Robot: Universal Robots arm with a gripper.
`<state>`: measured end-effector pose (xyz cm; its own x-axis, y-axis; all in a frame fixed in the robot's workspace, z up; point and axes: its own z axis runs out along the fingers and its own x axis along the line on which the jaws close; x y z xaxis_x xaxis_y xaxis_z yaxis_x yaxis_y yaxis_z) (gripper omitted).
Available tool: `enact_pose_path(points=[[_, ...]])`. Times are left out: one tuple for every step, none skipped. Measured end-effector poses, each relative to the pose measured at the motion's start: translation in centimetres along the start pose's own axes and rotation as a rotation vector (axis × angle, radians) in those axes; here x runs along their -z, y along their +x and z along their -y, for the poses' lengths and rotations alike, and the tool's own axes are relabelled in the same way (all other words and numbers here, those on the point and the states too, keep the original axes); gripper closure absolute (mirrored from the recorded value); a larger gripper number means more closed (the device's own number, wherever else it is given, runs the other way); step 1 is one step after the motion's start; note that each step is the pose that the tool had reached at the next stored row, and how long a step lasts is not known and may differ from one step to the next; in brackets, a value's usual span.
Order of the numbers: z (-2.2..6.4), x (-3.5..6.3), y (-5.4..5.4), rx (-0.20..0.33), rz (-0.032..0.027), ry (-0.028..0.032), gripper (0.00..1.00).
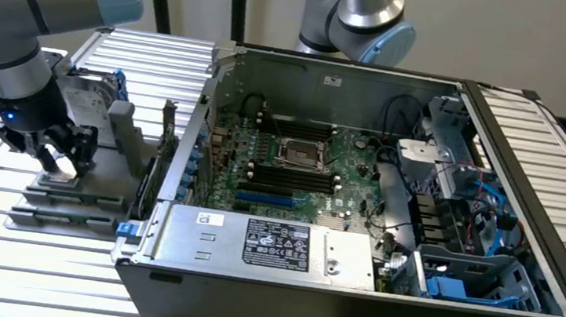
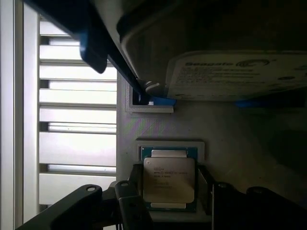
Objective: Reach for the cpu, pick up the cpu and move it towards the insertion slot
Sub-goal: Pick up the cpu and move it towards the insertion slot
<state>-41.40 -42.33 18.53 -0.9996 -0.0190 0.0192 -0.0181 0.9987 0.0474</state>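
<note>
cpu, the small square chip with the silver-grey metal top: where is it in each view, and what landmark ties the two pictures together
Exterior view: the small flat square cpu with silver-grey metal top lies on the grey holder at the exterior view's left, outside the black computer case, right under the end effector.
Wrist view: the cpu sits in a square recess.
Shared landmark: the upright silver hard drive with blue frame, standing on the same holder.

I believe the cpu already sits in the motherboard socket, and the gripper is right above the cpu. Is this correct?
Not fully. The cpu lies in a grey holder on the slatted table, not in the socket, as the wrist view shows. The gripper is indeed right above the cpu.
</note>
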Motion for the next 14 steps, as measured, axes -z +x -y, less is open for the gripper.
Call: enact_pose_path(points=[[0.0, 0.0, 0.0, 0.0, 0.0, 0.0, 0.45], [0.0, 0.0, 0.0, 0.0, 0.0, 0.0, 0.45], [0.0, 0.0, 0.0, 0.0, 0.0, 0.0, 0.45], [0.0, 0.0, 0.0, 0.0, 0.0, 0.0, 0.45], [0.0, 0.01, 0.0, 0.0, 0.0001, -0.0001, 0.45], [-0.01, 0.08, 0.0, 0.0, 0.0002, -0.0002, 0.45], [-0.01, 0.25, 0.0, 0.0, 0.0002, -0.0001, 0.45], [-0.02, 0.49, 0.0, 0.0, 0.0, -0.0001, 0.45], [-0.04, 0.75, 0.0, 0.0, 0.0001, -0.0001, 0.45], [-0.05, 1.05, 0.0, 0.0, 0.0001, -0.0001, 0.45], [-0.07, 1.39, 0.0, 0.0, 0.0001, -0.0001, 0.45], [-0.08, 1.82, 0.0, 0.0, 0.0, -0.0001, 0.45], [-0.1, 2.27, 0.0, 0.0, 0.0001, -0.0001, 0.45], [-0.1, 2.77, 0.1, 0.0, 0.0, 0.0, 0.45]])
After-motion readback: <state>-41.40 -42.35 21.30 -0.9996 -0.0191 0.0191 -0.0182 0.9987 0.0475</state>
